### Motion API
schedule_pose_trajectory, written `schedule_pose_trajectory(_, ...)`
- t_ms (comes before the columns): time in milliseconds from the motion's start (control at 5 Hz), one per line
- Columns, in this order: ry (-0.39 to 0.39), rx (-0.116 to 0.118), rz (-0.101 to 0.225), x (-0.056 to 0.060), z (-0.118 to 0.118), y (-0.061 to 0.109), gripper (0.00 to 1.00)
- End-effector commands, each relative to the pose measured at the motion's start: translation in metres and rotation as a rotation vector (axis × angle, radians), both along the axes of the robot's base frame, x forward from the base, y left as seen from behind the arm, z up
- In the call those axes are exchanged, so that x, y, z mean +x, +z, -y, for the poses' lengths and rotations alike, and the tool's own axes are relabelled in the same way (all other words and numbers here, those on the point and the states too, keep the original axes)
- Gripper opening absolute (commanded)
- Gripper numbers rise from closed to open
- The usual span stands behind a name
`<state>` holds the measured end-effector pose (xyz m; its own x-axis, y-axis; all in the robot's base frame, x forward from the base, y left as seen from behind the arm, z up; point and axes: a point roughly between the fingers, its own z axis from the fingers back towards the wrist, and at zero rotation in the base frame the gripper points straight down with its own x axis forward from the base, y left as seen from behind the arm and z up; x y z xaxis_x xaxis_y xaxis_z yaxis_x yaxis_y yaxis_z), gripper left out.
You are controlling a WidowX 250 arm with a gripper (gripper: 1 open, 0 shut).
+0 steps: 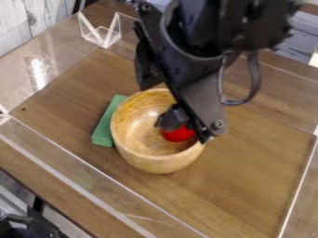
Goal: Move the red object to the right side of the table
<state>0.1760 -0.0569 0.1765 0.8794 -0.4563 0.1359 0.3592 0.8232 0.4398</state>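
Note:
The red object (183, 134) lies inside a wooden bowl (130, 141), toward its right inner wall, and only part of its red surface shows. My gripper (181, 125) reaches steeply down into the bowl and its dark fingers stand on either side of the red object. The fingers are blurred and dark, so I cannot tell whether they press on it. The big black arm hides the bowl's far right rim. The bowl stands near the middle of the brown wood-grain table (255, 181).
A green block (104, 126) lies under the bowl's left side. Clear acrylic walls (74, 200) border the table. A small clear stand (99, 31) sits at the back left.

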Motion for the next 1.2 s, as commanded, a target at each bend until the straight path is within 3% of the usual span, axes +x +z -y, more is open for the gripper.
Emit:
schedule_pose_trajectory(0, 0.066, -0.028, 0.042, 0.01, 0.007, -0.001, 1.0)
schedule_pose_trajectory(200, 0.109, -0.034, 0.066, 0.023, 0.01, -0.008, 1.0)
schedule_pose_trajectory(400, 0.087, -0.038, 0.076, 0.021, 0.006, -0.024, 1.0)
schedule_pose_trajectory(600, 0.067, -0.057, 0.073, 0.021, -0.009, -0.03, 1.0)
schedule_pose_trajectory(1000, 0.045, -0.145, 0.04, 0.042, -0.003, -0.059, 1.0)
